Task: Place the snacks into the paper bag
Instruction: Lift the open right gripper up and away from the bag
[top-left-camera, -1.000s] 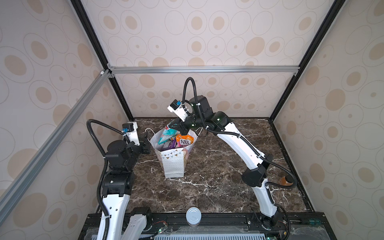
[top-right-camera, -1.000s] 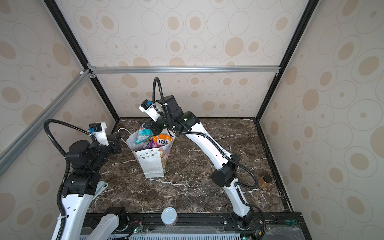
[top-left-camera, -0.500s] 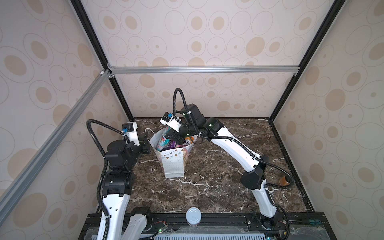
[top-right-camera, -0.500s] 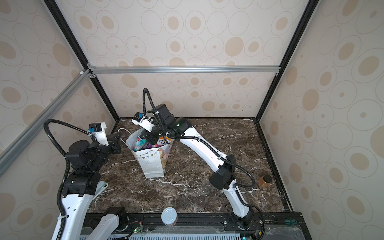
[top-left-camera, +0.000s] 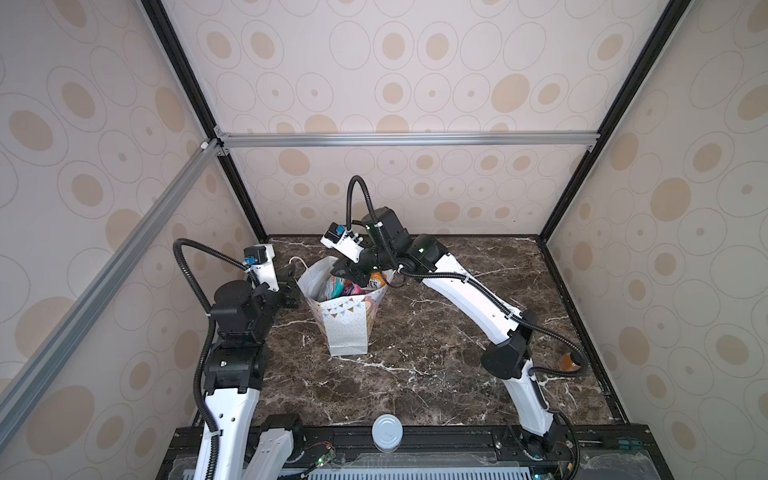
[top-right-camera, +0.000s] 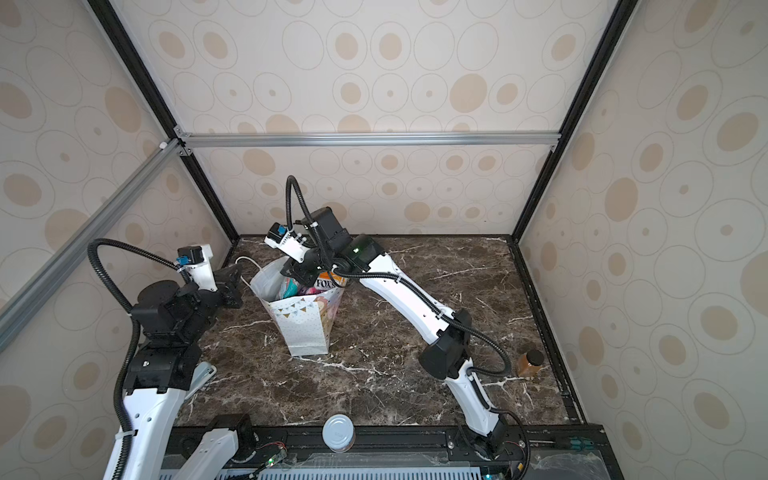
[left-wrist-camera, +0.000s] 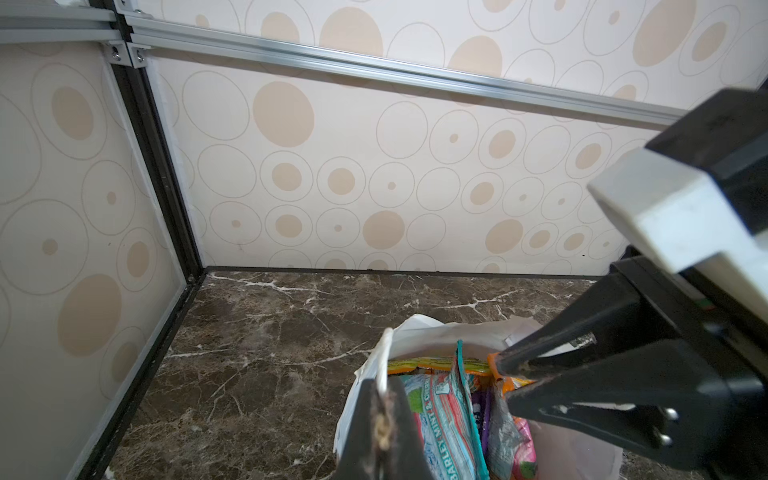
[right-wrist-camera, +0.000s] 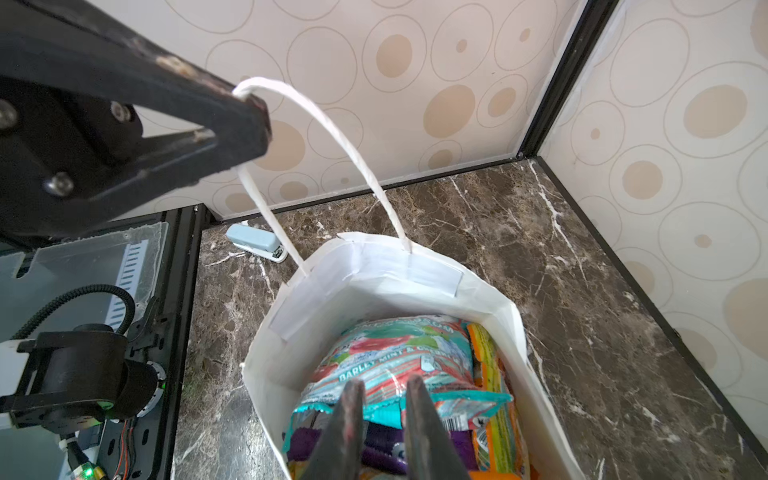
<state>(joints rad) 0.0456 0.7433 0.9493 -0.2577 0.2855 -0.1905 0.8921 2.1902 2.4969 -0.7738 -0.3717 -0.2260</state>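
Your left gripper (right-wrist-camera: 251, 124) clamps the cord handle (right-wrist-camera: 332, 137), steadying the paper bag (top-left-camera: 347, 328) left of centre; your right gripper (right-wrist-camera: 384, 399), jaws slightly apart, hangs over the snacks (right-wrist-camera: 399, 353) inside; widen, then lift straight up.

Left arm (top-left-camera: 232, 399) stands up from its base with the elbow folded and the wrist roughly level. Left pincer (right-wrist-camera: 255, 133) is clamped tight on the handle (right-wrist-camera: 332, 124). Right arm (top-left-camera: 469, 299) arches way over past the middle, wrist tipped down, and right pincer (right-wrist-camera: 384, 382) points downward, jaws just a bit apart.
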